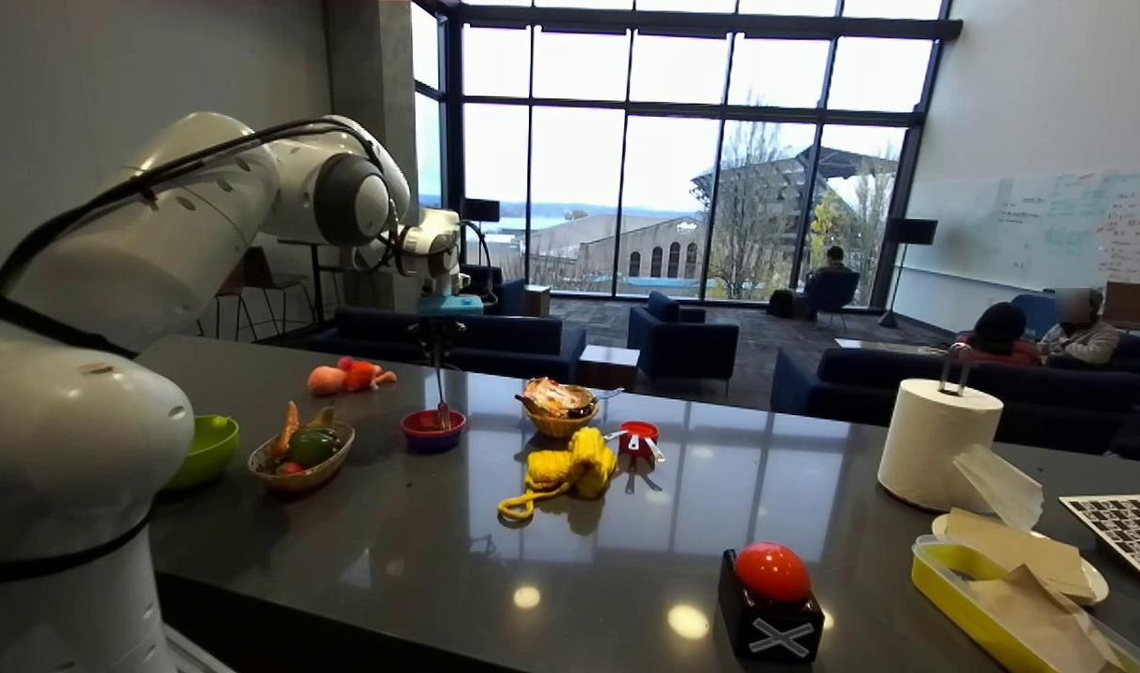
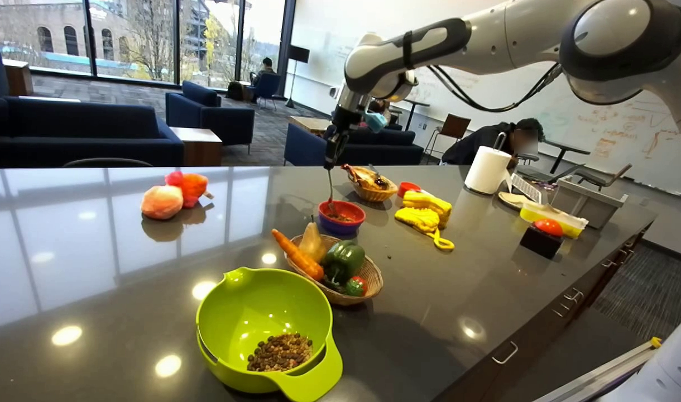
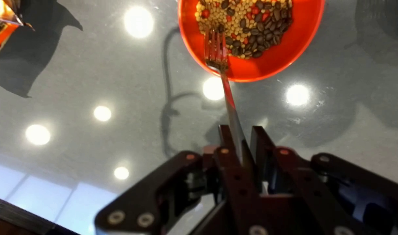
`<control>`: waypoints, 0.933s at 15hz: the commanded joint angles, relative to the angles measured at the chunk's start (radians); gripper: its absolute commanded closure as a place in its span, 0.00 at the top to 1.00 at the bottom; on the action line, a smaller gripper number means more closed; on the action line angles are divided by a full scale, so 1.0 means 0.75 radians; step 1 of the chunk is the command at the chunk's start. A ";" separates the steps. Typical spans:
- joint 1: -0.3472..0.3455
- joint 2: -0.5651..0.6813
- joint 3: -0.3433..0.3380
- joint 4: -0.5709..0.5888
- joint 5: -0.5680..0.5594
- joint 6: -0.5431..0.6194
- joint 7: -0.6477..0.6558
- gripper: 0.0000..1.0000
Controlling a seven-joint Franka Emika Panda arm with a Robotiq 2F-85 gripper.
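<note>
- From where I stand, the black fingers point(image 3: 263, 138) are clamped on the handle of a metal fork point(image 3: 229, 98), probably gripped so high to leave its tines free
- The fork hangs tines down, nearly upright in both exterior views, a pose that seems to suit reaching over a rim
- Its tines sit inside a small red bowl point(image 3: 267, 67) with a purple outside, just in from the edge and among the dry mix point(image 3: 251, 36); whether the fork touches the rim, I can't tell
- That mix is coffee beans, pale grains and red bits, loose stuff that likely needs a curved wall to hold it together
- Near the bowl, a wicker basket point(image 2: 377, 279) pens a carrot point(image 2: 298, 255), a gourd point(image 2: 312, 243), a green bell pepper point(image 2: 343, 259) and what looks like a tomato point(image 2: 356, 286), shapes I'd expect to roll on the smooth table point(image 1: 607, 561)
- Just beside that, a lime-green mixing bowl point(image 2: 240, 301) holds a similar mix point(image 2: 281, 352), pooled low, perhaps because the slope gathers it
- A second wicker basket point(image 1: 561, 427) cradles shiny packets point(image 1: 559, 397) near the red bowl, and a yellow knitted piece point(image 2: 427, 212) with a loop slumps beside what look like red measuring cups point(image 1: 638, 437), too limp, I think, to stand up
</note>
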 commanded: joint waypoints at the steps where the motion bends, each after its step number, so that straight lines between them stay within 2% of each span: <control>1: -0.010 -0.117 -0.013 -0.157 -0.005 0.046 0.052 0.05; 12: -0.019 -0.274 -0.038 -0.413 -0.011 0.128 0.154 0.05; 13: -0.020 -0.281 -0.038 -0.426 -0.009 0.128 0.158 0.39; 14: -0.020 -0.286 -0.037 -0.438 -0.008 0.128 0.157 0.47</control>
